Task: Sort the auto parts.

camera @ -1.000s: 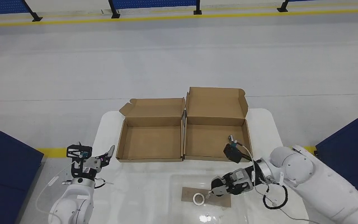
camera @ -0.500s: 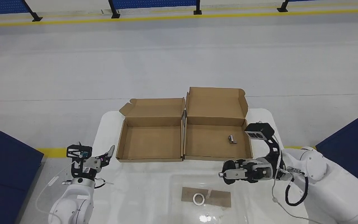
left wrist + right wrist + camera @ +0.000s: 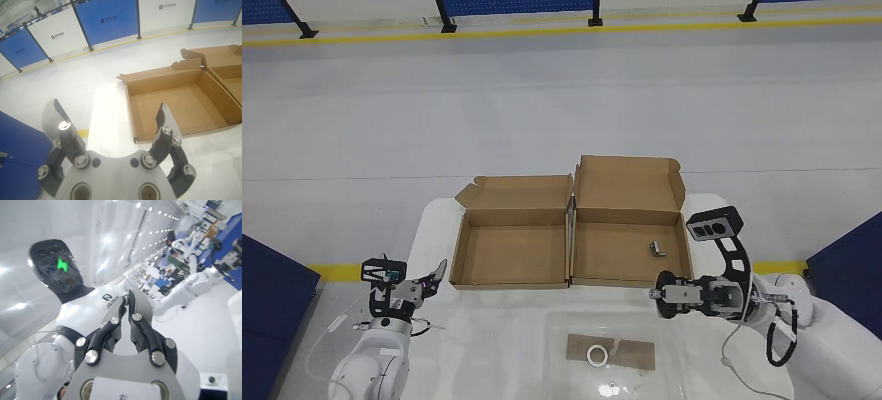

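White table (image 3: pixel 492 320), my work surface. At its far side I see two open cardboard boxes side by side, touching: the left box (image 3: pixel 510 255) bare inside, the right box (image 3: pixel 612 255) holding one metal part (image 3: pixel 659 246) near its right wall. A brown strip (image 3: pixel 632 352) lies flat at the near edge and carries a white ring (image 3: pixel 596 354). My left gripper (image 3: pixel 109 105) hangs at the table's left edge, jaws spread wide, nothing between them. My right gripper (image 3: pixel 127 302) hangs just in front of the right box's near-right corner, jaws clenched on a small screw (image 3: pixel 126 297) at the fingertips.
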